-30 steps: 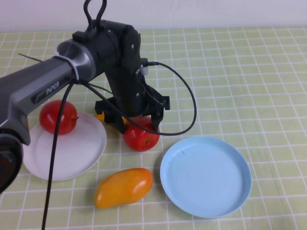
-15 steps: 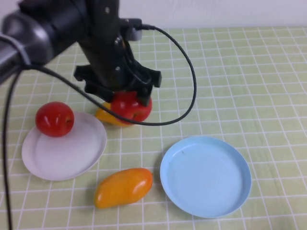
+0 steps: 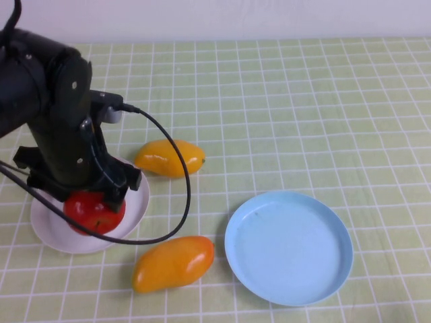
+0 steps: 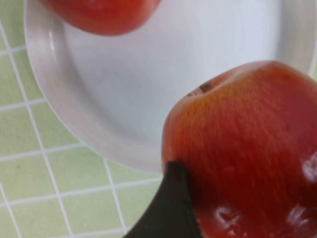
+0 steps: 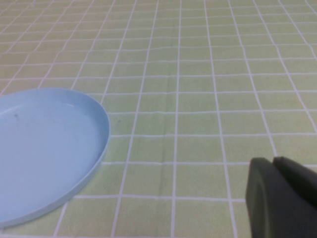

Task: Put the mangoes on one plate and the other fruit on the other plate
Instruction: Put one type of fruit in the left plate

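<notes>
My left gripper [image 3: 95, 200] is shut on a red apple [image 3: 94, 212] and holds it low over the white plate [image 3: 47, 229], at the plate's near side. In the left wrist view this apple [image 4: 247, 148] fills the right side beside one dark finger [image 4: 169, 210]. The second apple [image 4: 99, 14] lies on the white plate [image 4: 119, 99]; in the high view the arm hides it. One mango [image 3: 170, 158] lies behind the plate, the other mango [image 3: 173, 262] in front. The blue plate [image 3: 288, 245] holds nothing. My right gripper [image 5: 283, 196] is shut, low over the cloth beside the blue plate [image 5: 44, 148].
A green checked cloth [image 3: 323, 121] covers the table. The left arm's black cable [image 3: 183, 195] loops down between the two mangoes.
The left arm lifted the red apple from the table's middle, beside the far mango, and carried it left to the white plate. That mango now shows fully.
</notes>
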Robot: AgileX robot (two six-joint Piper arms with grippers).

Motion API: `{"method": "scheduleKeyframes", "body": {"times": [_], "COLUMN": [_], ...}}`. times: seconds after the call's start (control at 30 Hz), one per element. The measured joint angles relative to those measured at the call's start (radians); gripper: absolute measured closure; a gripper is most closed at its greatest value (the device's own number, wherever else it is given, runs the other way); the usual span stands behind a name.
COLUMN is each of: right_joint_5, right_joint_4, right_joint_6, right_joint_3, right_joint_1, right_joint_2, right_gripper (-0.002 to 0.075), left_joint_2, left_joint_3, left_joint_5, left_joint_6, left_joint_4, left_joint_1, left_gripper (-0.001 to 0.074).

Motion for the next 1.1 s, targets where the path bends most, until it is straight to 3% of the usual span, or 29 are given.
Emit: {"method": "scheduleKeyframes", "body": {"times": [0.2, 1.0, 1.1], "right_joint_5": [0.000, 0.000, 0.000], "right_joint_4": [0.000, 0.000, 0.000], "right_joint_6": [0.000, 0.000, 0.000], "right_joint_3": [0.000, 0.000, 0.000], "right_joint_1": [0.000, 0.000, 0.000], "right_joint_2": [0.000, 0.000, 0.000], "right_gripper": [0.0742, 0.0742, 0.0742], "left_joint_2": [0.000, 0.084, 0.084], "left_joint_3": [0.028, 0.028, 0.028], "left_joint_5": [-0.079, -0.127, -0.124], "left_joint_6": [0.032, 0.077, 0.079], "left_joint_4": [0.009, -0.045, -0.045], "left_joint_1": [0.020, 0.057, 0.057], "left_gripper": [0.0160, 0.0160, 0.0127]}}
